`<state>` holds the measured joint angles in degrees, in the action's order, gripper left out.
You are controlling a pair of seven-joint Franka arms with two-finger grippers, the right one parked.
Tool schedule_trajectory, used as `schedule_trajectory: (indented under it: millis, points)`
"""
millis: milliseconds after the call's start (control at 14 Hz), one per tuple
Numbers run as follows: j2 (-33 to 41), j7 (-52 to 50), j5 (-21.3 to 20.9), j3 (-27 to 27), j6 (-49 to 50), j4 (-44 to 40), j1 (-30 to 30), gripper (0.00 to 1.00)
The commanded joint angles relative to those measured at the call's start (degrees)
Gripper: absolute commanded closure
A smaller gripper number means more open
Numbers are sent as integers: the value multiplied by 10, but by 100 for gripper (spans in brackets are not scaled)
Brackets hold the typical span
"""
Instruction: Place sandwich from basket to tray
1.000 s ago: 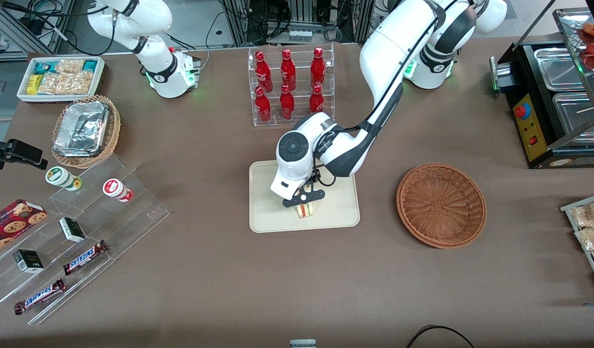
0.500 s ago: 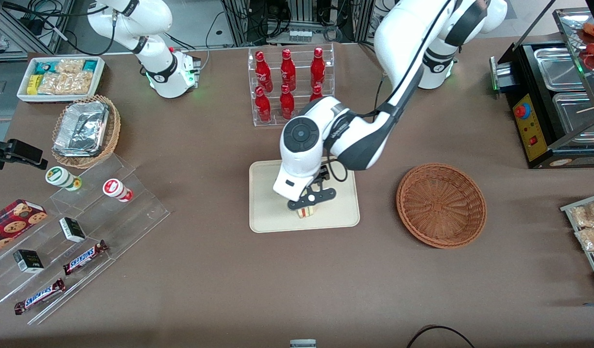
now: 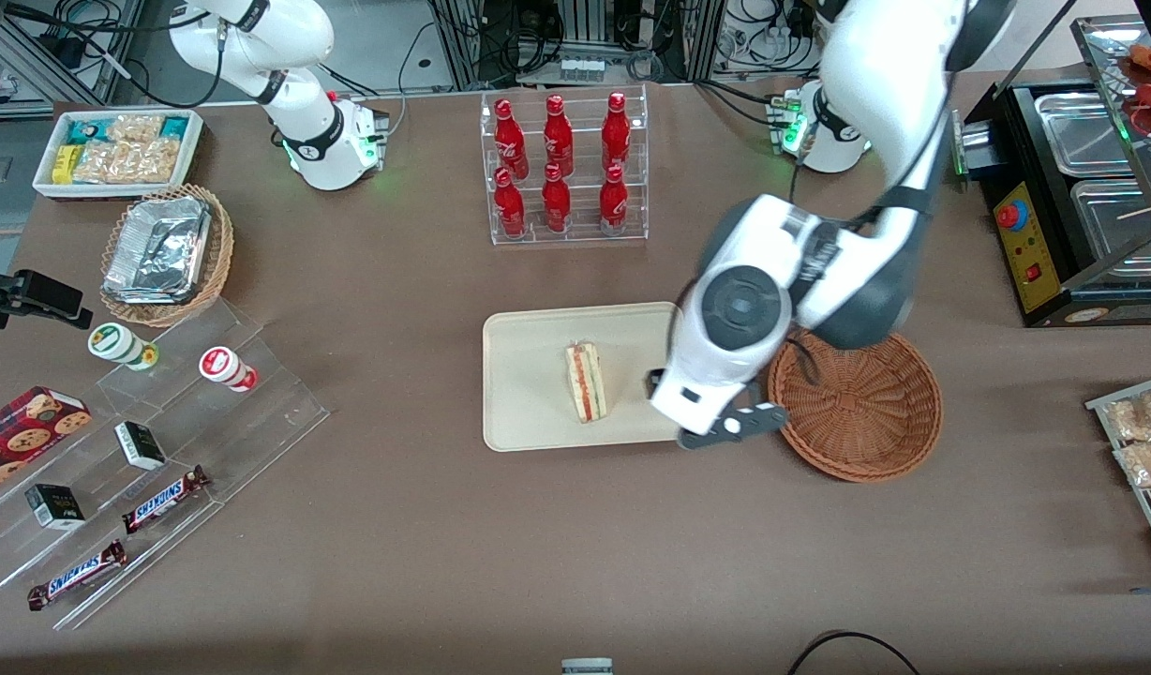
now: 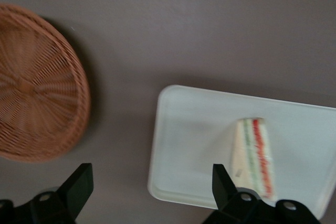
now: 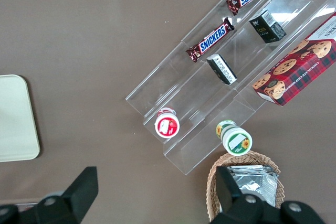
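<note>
The sandwich (image 3: 586, 382) lies on the cream tray (image 3: 519, 412), near the tray's middle, resting on one edge with its cut edge and the red and green filling stripes showing upward. The reddish-brown wicker basket (image 3: 857, 398) sits on the brown tabletop (image 3: 397, 525) just beside the tray, toward the working arm's end, and holds nothing visible. The hand (image 3: 731, 427) hangs above the gap between tray and basket, over the tray's edge, clear of the sandwich and grasping nothing; in the wrist view its two black fingers (image 4: 79, 188) stand wide apart, released, with the sandwich (image 4: 253, 157) and the basket (image 4: 37, 85) both below it. Judged from this layout, the transfer looks complete. Handling assessment: the wedge is probably very light, soft and easily crushed, with layers that could slide or separate under side load. Should regrasping be needed, the two broad bread faces look like the proper contact surfaces, taken near the thick middle of the wedge with light closing force; the tapered point and the filling edge appear poor holds, liable to deform or smear. The smooth tray probably offers little friction, so a sideways nudge could push the sandwich along it.
</note>
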<state>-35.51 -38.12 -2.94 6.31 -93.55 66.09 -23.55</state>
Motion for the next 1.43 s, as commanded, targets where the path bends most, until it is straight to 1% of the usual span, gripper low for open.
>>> schedule_trajectory:
  millis: [0, 143, 214, 357, 500, 571, 714, 857, 929, 1071, 1214, 1357]
  points:
    - [89, 118, -1, 5, -9, 109, 69, 0]
    - [129, 215, -1, 4, -18, 162, 110, 0]
    - [151, 251, -1, 5, -38, 194, 128, 0]
    - [206, 311, 0, 5, -74, 269, 162, 0]
    - [255, 342, 1, 4, -92, 324, 180, 0]
    - [272, 346, 2, 4, -88, 335, 195, 0]
    - [307, 391, 6, 3, -76, 349, 207, 0]
    - [341, 428, 22, 8, -50, 363, 249, 0]
    - [351, 441, 32, 9, -35, 361, 254, 0]
    - [371, 454, 32, 9, -9, 356, 268, 0]
    - [384, 459, 31, 8, 38, 329, 272, 0]
    - [397, 459, 28, 8, 59, 324, 278, 0]
